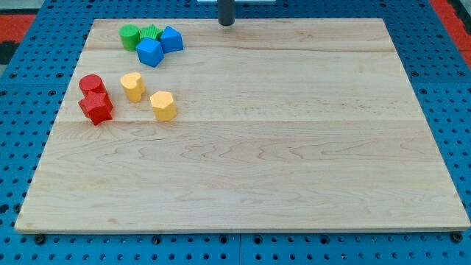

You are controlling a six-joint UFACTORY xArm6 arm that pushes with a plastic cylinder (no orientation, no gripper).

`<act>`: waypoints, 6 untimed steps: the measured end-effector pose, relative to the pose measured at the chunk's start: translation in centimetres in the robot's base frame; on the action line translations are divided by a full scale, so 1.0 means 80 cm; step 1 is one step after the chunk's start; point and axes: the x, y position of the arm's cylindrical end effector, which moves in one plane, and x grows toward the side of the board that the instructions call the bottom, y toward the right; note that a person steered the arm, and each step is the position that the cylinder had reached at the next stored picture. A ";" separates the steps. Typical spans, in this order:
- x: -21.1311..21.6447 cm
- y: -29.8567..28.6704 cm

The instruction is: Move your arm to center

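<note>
The tip (227, 23) sits at the top edge of the wooden board (294, 147), near its middle, well apart from every block; being a bare rod, it grips nothing. All blocks crowd the view's upper left: green cylinder (129, 36), a second green block (150, 33) of unclear shape, a blue cube, a blue triangular block, two yellow blocks (132, 86) (163, 105), a red cylinder (91, 84) and a red block (96, 107). Nothing lies between the tip and the board's centre.

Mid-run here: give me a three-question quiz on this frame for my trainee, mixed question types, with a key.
1. True or false: my tip touches a blue block.
2. Which blocks lie nearest the board's left edge? A) red B) yellow C) blue
3. Fill in: my tip sits at the view's ____ edge.

Key: 1. False; it stands apart, right of the two blue blocks. 2. A, the red blocks. 3. Top.
</note>
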 end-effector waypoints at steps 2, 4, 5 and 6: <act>-0.001 -0.033; 0.010 -0.033; 0.053 -0.032; 0.125 -0.023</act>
